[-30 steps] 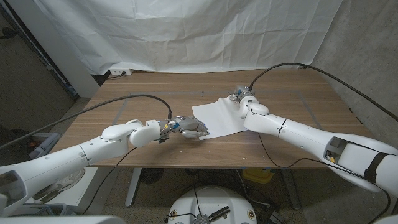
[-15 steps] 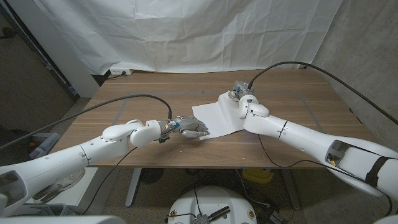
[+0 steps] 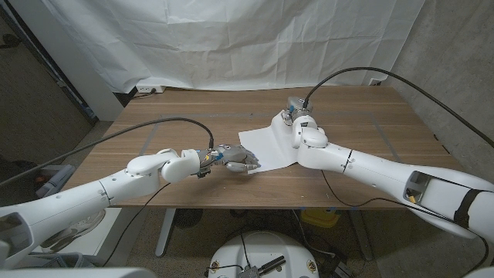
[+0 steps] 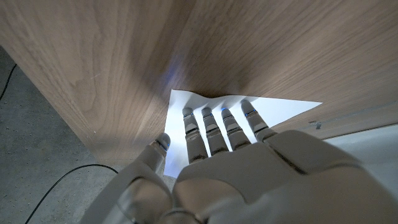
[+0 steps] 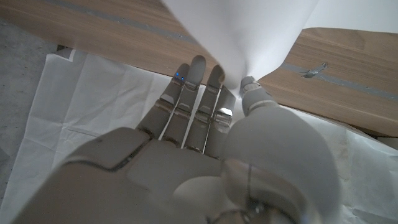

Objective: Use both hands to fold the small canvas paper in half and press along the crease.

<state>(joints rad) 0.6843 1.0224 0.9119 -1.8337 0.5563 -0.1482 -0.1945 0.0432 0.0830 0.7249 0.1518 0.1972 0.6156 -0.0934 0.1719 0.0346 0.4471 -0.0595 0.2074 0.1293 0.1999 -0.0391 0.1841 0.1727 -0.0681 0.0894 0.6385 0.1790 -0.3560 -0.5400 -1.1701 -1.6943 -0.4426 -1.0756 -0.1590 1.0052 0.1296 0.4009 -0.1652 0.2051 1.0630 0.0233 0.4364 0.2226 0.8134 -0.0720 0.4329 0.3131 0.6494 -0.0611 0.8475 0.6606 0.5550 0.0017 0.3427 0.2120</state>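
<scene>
The right hand point(image 3: 297, 117) pinches the far right corner of the small white canvas paper sheet point(image 3: 270, 147), lifting it. The left hand point(image 3: 241, 159) presses its near left corner onto the brown wooden table point(image 3: 170, 131), fingers spread. Folding is underway; next, carry the lifted corner leftward over the pinned edge.

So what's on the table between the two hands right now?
Just the canvas paper itself spans the gap in the head view: the left hand presses its near corner, the right hand pinches the far edge lifted.
</scene>
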